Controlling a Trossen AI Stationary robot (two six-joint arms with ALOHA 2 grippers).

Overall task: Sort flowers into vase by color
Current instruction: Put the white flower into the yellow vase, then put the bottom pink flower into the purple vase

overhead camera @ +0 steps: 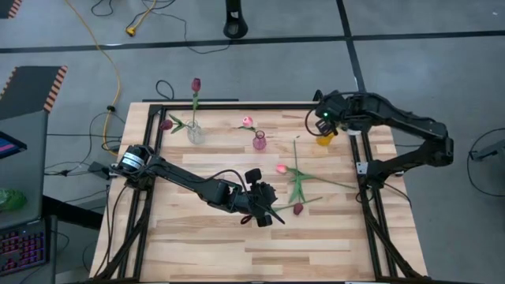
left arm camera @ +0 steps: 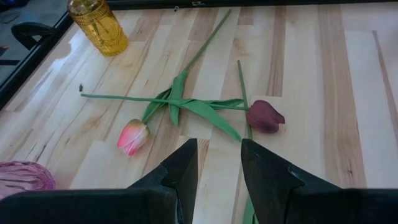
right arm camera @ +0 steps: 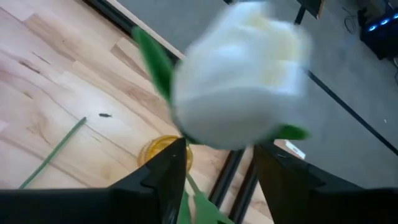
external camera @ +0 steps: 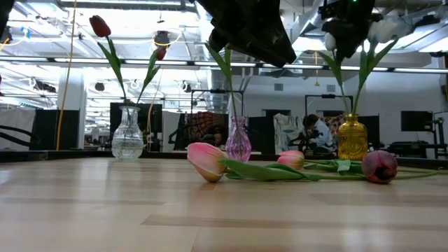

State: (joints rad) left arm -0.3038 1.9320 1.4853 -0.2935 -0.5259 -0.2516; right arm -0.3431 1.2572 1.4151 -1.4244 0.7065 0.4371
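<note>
The left gripper (overhead camera: 267,211) hovers over the wooden table (overhead camera: 197,252) toward five o'clock of its centre, its fingers (left arm camera: 180,168) spread apart and holding nothing, the tips just short of three tulips lying on the boards. The dark red tulip (left arm camera: 265,116) lies at about five o'clock from the pink tulip (left arm camera: 133,137), and their green stems and leaves cross between them. The right gripper (overhead camera: 335,120) is up at the table's one o'clock corner, directly above the yellow vase (external camera: 352,137), with its fingers open at a white tulip (right arm camera: 242,74) whose head fills the wrist view. The clear vase (overhead camera: 196,133) at eleven o'clock holds a dark red flower (overhead camera: 196,84) standing tall, and the purple vase (overhead camera: 259,141) near twelve o'clock carries a pink flower (overhead camera: 247,121). Another dark red head (overhead camera: 166,125) leans out of the clear vase, toward the table's black frame.
</note>
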